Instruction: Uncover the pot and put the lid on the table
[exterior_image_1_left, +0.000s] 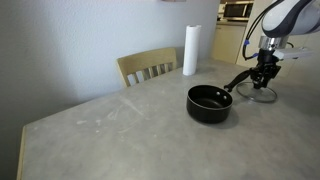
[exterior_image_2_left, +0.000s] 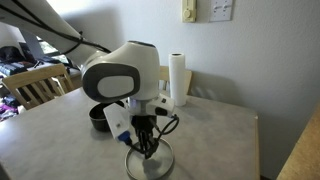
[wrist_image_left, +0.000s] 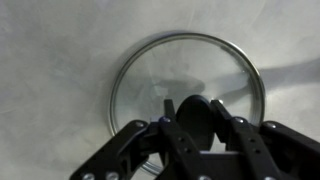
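While the lid (wrist_image_left: 150, 70) is lying flat, it seems, on the table (exterior_image_1_left: 120, 130), well apart from the uncovered pot (exterior_image_1_left: 208, 103), the gripper (wrist_image_left: 198, 118) is straddling the knob (wrist_image_left: 203, 108); fingers are sitting narrow, grip uncertain; opening fully, then rising straight, is looking wisest.

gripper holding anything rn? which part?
Nothing now; it is letting go of the lid's black centre knob. The gripper is opening around the knob, with the lid down on the table beside the uncovered pot.
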